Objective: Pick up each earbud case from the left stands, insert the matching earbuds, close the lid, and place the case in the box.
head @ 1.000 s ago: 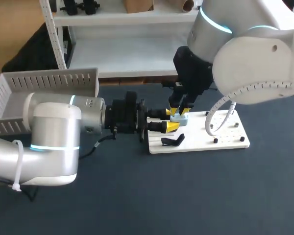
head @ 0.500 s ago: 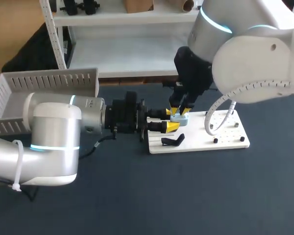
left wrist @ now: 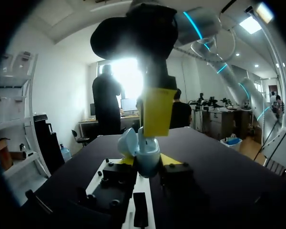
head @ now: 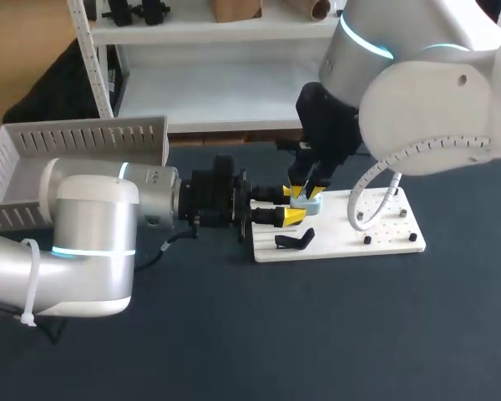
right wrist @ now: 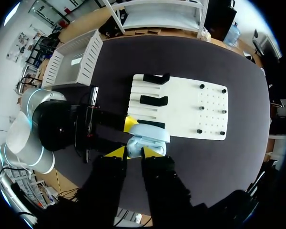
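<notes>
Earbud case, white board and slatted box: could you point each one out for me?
earbud case (right wrist: 148, 137): right wrist view, on its pale blue surface.
white board (head: 388, 224): head view, on a bare patch among its pegs.
box (head: 83, 138): head view, on its slatted back wall.

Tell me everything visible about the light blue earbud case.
The earbud case is small, rounded, pale blue, glossy plastic by its look. Its lid is hinged open, tilted to one side. The left pincer grips it from two sides above the white stand board; the right pincer is right over it.
</notes>
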